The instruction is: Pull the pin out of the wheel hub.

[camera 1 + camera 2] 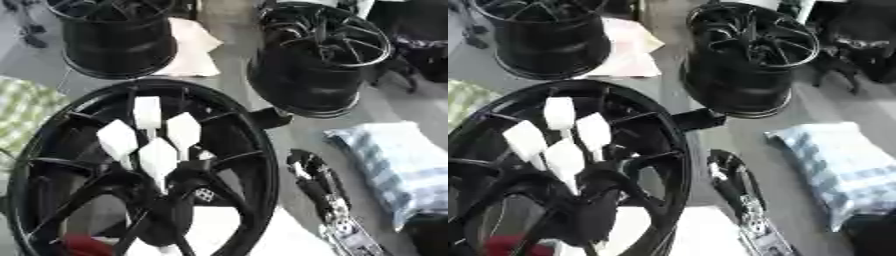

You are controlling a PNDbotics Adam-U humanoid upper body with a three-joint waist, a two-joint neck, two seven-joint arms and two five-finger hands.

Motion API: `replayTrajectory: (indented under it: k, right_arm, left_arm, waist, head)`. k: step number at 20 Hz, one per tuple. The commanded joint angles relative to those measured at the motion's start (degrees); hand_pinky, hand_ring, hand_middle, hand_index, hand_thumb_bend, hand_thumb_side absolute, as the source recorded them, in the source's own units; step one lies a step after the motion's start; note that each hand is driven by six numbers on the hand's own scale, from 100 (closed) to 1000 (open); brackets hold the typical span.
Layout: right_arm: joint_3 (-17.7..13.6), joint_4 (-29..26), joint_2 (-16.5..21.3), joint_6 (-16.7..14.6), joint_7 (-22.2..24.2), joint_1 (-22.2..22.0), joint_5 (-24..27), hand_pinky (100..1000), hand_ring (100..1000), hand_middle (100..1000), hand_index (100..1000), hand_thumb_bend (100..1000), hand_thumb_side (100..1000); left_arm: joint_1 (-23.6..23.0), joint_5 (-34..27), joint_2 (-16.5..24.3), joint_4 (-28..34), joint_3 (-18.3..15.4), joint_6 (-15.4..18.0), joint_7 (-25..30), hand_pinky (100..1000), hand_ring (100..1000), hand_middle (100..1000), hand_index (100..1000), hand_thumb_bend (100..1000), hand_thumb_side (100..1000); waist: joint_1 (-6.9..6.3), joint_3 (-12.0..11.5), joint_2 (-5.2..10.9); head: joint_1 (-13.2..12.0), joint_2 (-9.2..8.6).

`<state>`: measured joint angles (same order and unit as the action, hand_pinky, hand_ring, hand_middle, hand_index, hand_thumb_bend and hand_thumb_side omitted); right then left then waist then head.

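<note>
1. Right hand (317, 186): lies at the lower right, just outside the rim of the near wheel, pointing up the view. It holds nothing. It is mostly open. Judged idle, parked clear of the work.
2. Left hand: seen in neither view.
3. Near wheel (262, 165): a large black spoked wheel lying flat and filling the lower left, its face turned up to the camera. Lying this way it presents the hub to a reach from above.
4. Pins (158, 157): four white, flat-headed pieces on thin stems, clustered over the spokes near the wheel's middle, well apart from the right hand. Their broad heads stand proud of the dark metal and probably serve as the grip point. All appear seated, so the pull is judged not yet begun.
5. Hub (203, 195): the dark centre just below the white heads. Where each stem enters cannot be made out.
6. White sheet (293, 239): lies beneath the near wheel, probably to protect the surface.
7. Two further black wheels (319, 60) (118, 42): stand at the far side, out of the working area.
8. Blue checked cloth (398, 160): lies beyond the right hand, at the right edge.
</note>
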<state>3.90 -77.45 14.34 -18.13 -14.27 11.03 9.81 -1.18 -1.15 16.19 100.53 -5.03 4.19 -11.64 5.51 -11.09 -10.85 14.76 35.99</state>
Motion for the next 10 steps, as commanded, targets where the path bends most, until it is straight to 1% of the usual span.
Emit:
replayTrajectory:
  k: [1, 2, 4, 7, 10]
  right_arm:
    - [-1.48, -3.63, 3.81, -0.22, -0.94, 1.2, 0.73, 764, 758, 652, 750, 102, 424]
    - [-1.66, -4.92, 5.01, 0.09, -0.87, 1.89, 0.84, 766, 762, 657, 752, 102, 424]
    - [-1.74, -7.71, 6.78, 1.39, -0.48, 2.82, 0.89, 772, 772, 669, 756, 106, 420]
    - [-1.63, -11.52, 8.73, 3.65, 0.22, 3.7, 0.41, 777, 782, 678, 759, 119, 409]
    - [-1.75, -14.55, 10.69, 5.29, 0.41, 4.05, 0.05, 778, 785, 681, 760, 131, 401]
  left_arm:
    - [0.05, 0.85, 1.89, 3.36, -1.79, 0.43, -1.44, 841, 855, 751, 793, 225, 959]
    - [0.36, 1.09, 2.11, 4.64, -2.18, 0.48, -2.02, 841, 855, 751, 793, 224, 957]
    - [0.67, 1.49, 2.57, 7.26, -2.51, -0.13, -3.08, 841, 855, 752, 794, 222, 953]
    - [0.6, 1.91, 3.5, 10.41, -2.18, -1.54, -3.93, 842, 856, 754, 797, 225, 947]
    - [0.17, 2.25, 4.26, 13.0, -1.84, -2.62, -4.31, 843, 859, 756, 801, 229, 944]
  waist:
    - [1.35, -0.97, -1.51]
    - [1.87, -1.41, -2.65]
    - [2.57, -2.17, -3.95]
    - [3.07, -3.23, -4.62]
    - [3.2, -4.38, -4.77]
  head:
    - [-0.28, 0.11]
    - [-0.28, -0.49]
    - [-0.22, -1.11]
    - [-0.12, -1.06]
    - [-0.03, -0.7]
